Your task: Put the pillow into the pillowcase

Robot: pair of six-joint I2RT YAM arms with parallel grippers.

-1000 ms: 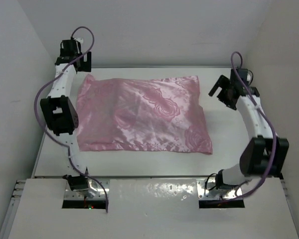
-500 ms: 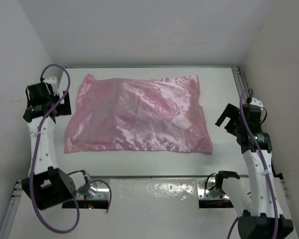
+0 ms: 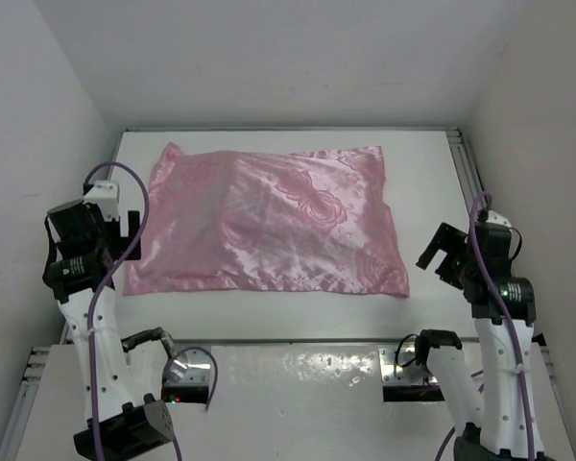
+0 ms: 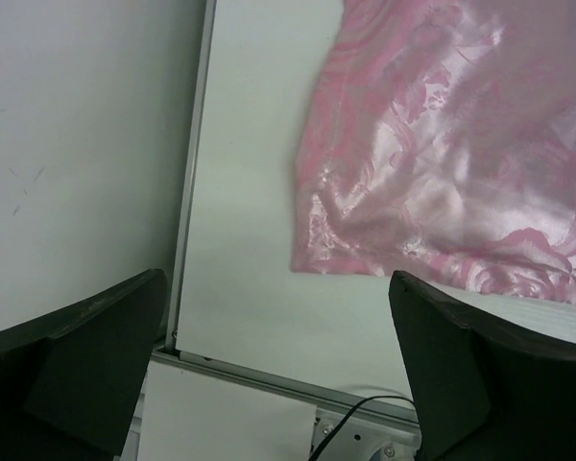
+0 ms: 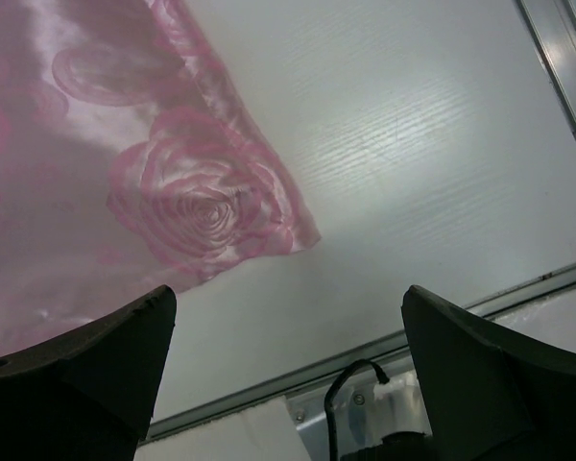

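Pillowcase (image 5: 125, 173): pink satin, rose-patterned corner, upper left, lying on the white table (image 5: 413, 144).
Right gripper (image 5: 288, 293): dark fingers (image 5: 77, 375) spread wide, nothing between.
Cable (image 5: 341, 384): black loop, beyond the table's edge.

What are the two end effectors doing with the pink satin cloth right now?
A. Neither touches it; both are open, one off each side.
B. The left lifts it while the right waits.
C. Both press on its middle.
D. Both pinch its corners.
A: the left end effector and the right end effector each show spread fingers with nothing gripped between them, and the pillowcase lies apart from both.
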